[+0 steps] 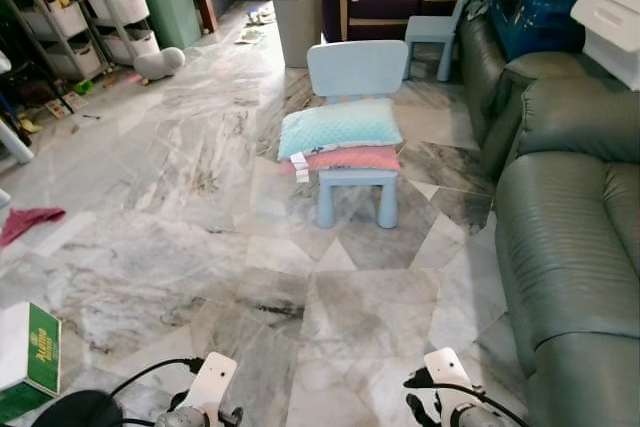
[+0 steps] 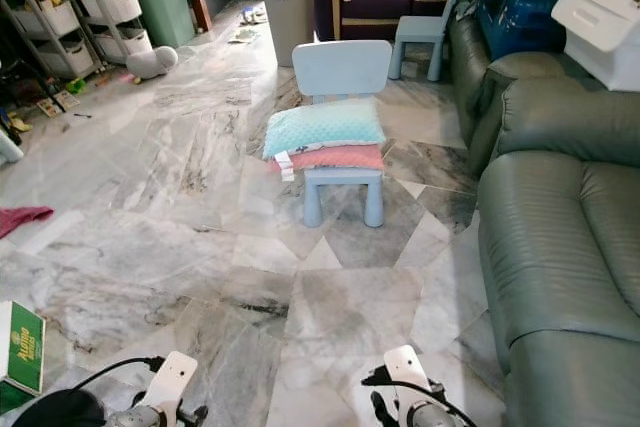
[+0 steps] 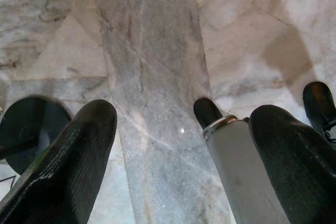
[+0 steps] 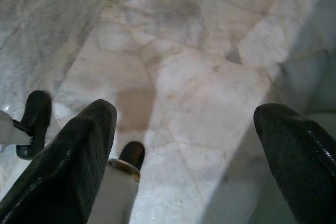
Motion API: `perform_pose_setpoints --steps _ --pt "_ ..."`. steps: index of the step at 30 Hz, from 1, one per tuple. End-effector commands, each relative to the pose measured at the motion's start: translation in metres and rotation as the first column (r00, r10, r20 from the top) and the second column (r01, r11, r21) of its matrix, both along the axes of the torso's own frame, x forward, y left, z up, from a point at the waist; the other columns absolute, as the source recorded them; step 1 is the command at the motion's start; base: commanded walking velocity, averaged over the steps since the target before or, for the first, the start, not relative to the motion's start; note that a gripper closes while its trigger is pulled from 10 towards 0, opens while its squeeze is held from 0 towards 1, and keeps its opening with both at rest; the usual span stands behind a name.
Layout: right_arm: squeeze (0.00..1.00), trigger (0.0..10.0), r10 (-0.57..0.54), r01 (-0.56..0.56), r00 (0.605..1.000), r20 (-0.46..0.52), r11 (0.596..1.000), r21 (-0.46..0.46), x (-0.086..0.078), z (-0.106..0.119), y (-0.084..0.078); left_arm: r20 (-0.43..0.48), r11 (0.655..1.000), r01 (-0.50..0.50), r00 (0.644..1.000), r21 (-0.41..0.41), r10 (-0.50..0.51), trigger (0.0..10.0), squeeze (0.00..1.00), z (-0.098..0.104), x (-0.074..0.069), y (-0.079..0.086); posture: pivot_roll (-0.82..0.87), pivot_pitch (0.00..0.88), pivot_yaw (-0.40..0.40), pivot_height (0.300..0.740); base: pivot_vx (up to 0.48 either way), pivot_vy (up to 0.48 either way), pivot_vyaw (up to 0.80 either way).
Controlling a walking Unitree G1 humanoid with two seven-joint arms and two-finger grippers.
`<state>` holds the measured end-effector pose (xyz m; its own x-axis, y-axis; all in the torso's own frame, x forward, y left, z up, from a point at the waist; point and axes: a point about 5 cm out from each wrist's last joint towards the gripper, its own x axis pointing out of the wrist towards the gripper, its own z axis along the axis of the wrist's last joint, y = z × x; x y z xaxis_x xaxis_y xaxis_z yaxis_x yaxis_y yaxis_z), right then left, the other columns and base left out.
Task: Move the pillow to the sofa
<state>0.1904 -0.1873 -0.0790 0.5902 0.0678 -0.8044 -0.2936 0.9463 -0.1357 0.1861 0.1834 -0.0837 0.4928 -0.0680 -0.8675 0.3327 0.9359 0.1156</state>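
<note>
The floor (image 1: 200,237) is polished marble in grey and white veined slabs, cut in angled pieces, and it runs the depth of a cluttered living room. At the far left stand two white shelf racks (image 1: 100,7) loaded with bins, with a rounded grey soft toy (image 1: 160,62) on the floor near them. A crumpled red cloth (image 1: 25,222) lies at the left edge, and nearer still a green and white carton (image 1: 30,357). Far in the middle sits one grey plastic bin (image 1: 297,12) with a lid.

There are two pale blue plastic child's chairs: one in the centre (image 1: 355,77), one far behind it (image 1: 435,32). On the centre chair's seat lie two stacked cushions: the teal pillow (image 1: 340,127), dimpled and plump, on top of a flatter pink pillow (image 1: 350,159). Both overhang the seat to the left.

Down the right side runs the grey-green leather sofa (image 1: 570,247), smooth and padded, well apart from the chair.

Near the bottom, the left gripper (image 3: 184,145) hangs over bare marble with its fingers spread and grasping nothing; the right gripper (image 4: 186,150) likewise hangs released, fingers wide apart, beside the sofa's base.
</note>
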Motion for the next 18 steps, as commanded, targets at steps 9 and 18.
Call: perform_pose_setpoints --steps 9,18 --pt "0.0 10.0 0.015 -0.015 1.0 0.012 1.0 0.011 0.0033 0.0015 0.0033 -0.023 1.0 -0.016 1.0 -0.003 0.016 10.0 0.0 -0.001 -0.0039 0.0071 -0.14 0.0 0.062 0.74 0.187 0.0 0.0" --pt "0.0 10.0 0.021 -0.021 1.0 0.006 1.0 0.004 0.0014 0.0007 0.0021 -0.023 1.0 -0.01 1.0 -0.006 0.009 10.0 0.0 -0.0007 -0.0033 0.0068 -0.14 0.0 0.065 0.74 0.373 0.0 0.0"
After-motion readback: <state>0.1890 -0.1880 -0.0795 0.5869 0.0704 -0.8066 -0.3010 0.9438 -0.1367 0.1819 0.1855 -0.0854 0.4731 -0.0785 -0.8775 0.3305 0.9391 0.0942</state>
